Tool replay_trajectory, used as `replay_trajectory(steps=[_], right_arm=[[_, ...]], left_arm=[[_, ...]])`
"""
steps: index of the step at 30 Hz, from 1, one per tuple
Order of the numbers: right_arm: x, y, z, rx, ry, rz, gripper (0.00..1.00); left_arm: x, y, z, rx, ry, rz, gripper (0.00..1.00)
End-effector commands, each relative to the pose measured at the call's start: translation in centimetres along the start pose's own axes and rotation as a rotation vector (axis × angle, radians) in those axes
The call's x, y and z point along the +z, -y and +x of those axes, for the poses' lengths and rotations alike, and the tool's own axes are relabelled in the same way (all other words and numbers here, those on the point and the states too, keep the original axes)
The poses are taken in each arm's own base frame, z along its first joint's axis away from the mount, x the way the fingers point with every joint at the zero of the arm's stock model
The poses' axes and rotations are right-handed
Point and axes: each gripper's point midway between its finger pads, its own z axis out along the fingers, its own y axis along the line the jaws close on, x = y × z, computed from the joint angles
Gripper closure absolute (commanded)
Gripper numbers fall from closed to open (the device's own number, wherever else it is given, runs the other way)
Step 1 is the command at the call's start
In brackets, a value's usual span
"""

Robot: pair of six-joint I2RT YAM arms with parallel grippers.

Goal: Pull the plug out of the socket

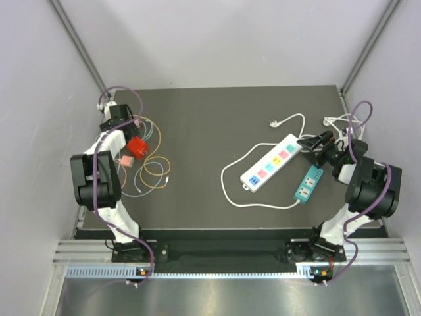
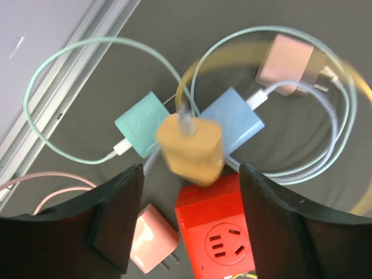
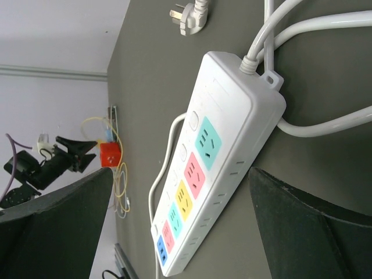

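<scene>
A red cube socket (image 2: 218,229) lies at the table's left side (image 1: 137,147). A blurred orange-yellow plug (image 2: 192,148) with its cable is falling through the air by the cube's far face, just let go by my left gripper. My left gripper (image 2: 190,174) is open, its fingers on either side of the cube and plug, touching neither. It is just behind the cube in the top view (image 1: 129,125). My right gripper (image 3: 180,174) is open and empty over the far end of a white power strip (image 3: 215,168).
Teal (image 2: 141,123), blue (image 2: 235,119) and pink (image 2: 152,238) chargers and a pale pink adapter (image 2: 286,63) lie in coiled cables around the cube. A teal strip (image 1: 307,184) lies beside the white strip (image 1: 271,162). A loose white plug (image 1: 274,122) lies behind it.
</scene>
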Motion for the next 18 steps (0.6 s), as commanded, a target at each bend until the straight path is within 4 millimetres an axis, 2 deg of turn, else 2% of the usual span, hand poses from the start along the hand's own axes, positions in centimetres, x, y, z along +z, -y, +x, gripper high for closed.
replay_trajectory(steps=[1, 4, 6, 8, 9, 12, 14, 15, 16, 17, 18], right_arm=[[-0.3, -1.8, -2.3, -0.084, 0.047, -0.041, 0.0], [-0.4, -1.9, -2.3, -0.087, 0.048, -0.041, 0.0], [-0.4, -2.0, -2.4, -0.096, 0.051, -0.044, 0.0], [-0.4, -2.3, -2.5, -0.106, 0.05, -0.049, 0.0], [-0.5, -2.4, -2.6, -0.111, 0.048, -0.054, 0.0], [-0.6, -3.0, -2.8, -0.133, 0.041, -0.061, 0.0], [-0.8, -3.4, -2.8, -0.149, 0.039, -0.067, 0.0], [-0.8, -3.8, -2.9, -0.164, 0.038, -0.076, 0.0], [-0.9, -4.0, -3.0, -0.172, 0.037, -0.078, 0.0], [-1.0, -4.1, -3.1, -0.184, 0.031, -0.072, 0.0], [-1.0, -4.1, -3.1, -0.186, 0.025, -0.062, 0.0]], left_arm=[[-1.3, 0.2, -2.2, -0.043, 0.028, 0.033, 0.22], [-2.9, 0.6, -3.8, -0.049, 0.056, 0.065, 0.14], [-4.3, 0.7, -4.9, -0.063, 0.079, 0.09, 0.12], [-5.4, 1.5, -4.9, -0.085, 0.074, 0.149, 0.11], [-6.7, 1.9, -5.6, -0.098, 0.092, 0.189, 0.11], [-9.7, 3.2, -5.9, -0.107, 0.113, 0.324, 0.09], [-11.1, 3.5, -5.4, -0.106, 0.115, 0.382, 0.09], [-13.0, 4.2, -6.0, -0.107, 0.145, 0.454, 0.09], [-13.6, 4.2, -5.3, -0.107, 0.14, 0.478, 0.09], [-15.5, 4.2, -6.1, -0.113, 0.18, 0.516, 0.09], [-16.2, 4.2, -5.9, -0.118, 0.186, 0.54, 0.08]])
